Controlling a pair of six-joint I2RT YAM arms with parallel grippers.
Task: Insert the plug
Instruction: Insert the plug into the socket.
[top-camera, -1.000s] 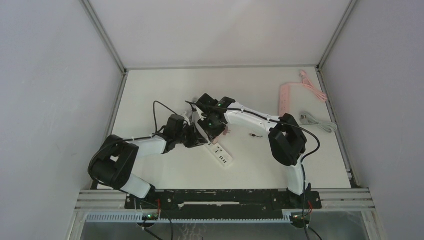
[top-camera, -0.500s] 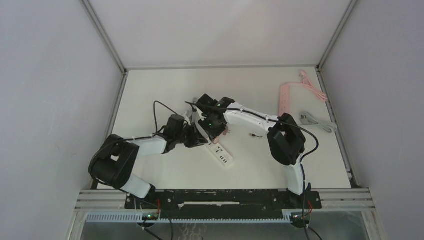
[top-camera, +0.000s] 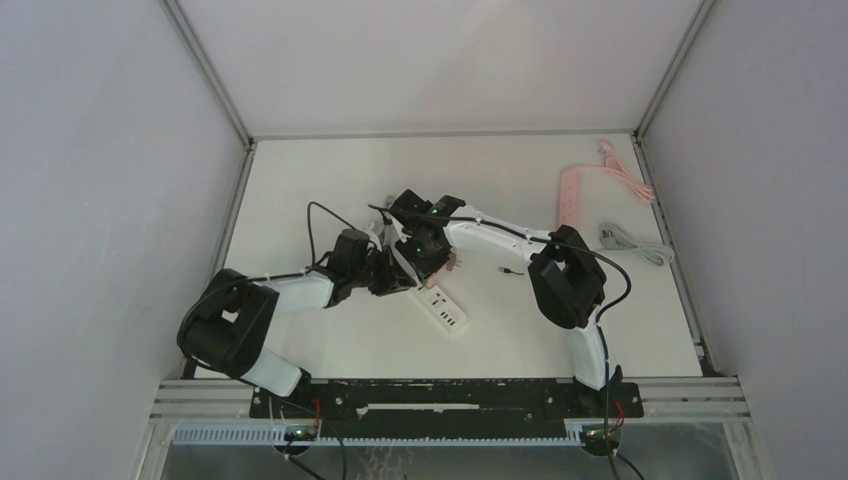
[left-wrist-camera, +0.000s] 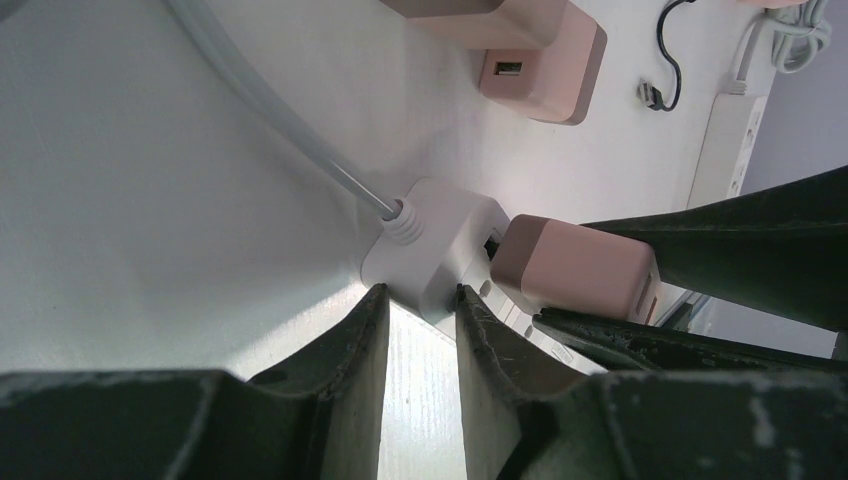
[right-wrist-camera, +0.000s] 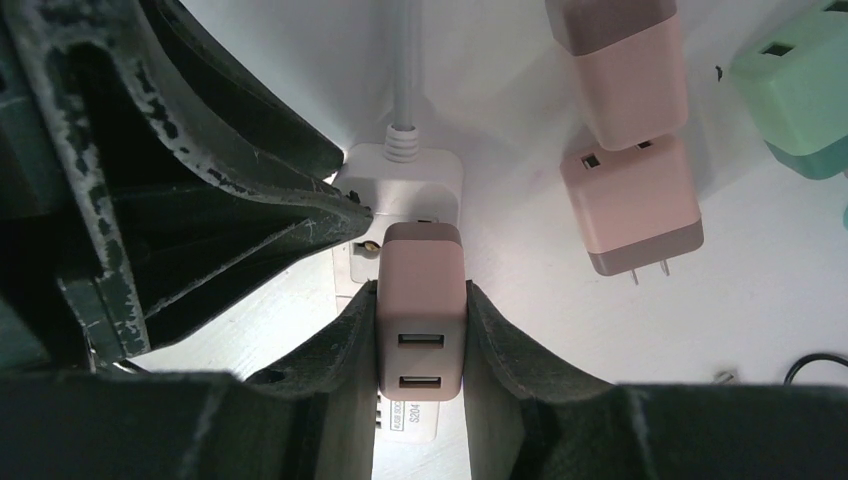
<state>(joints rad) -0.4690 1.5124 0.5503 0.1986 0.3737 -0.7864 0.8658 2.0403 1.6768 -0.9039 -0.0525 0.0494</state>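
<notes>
Far right on the table we've got a pink power strip, its pink cord trailing off toward the back corner. A coiled grey cable lies near it. A tiny black cable sits mid-table. Up close we see a spare pink adapter end to end with a second pink adapter, prongs showing, and a green adapter half cut off at the edge.

Above a long black base rail, the left arm and the right arm are built of white shells and bulky black joint housings, with thin black cables trailed alongside. The left gripper and right gripper are fitted with dark, pale-scuffed wedge fingers.
</notes>
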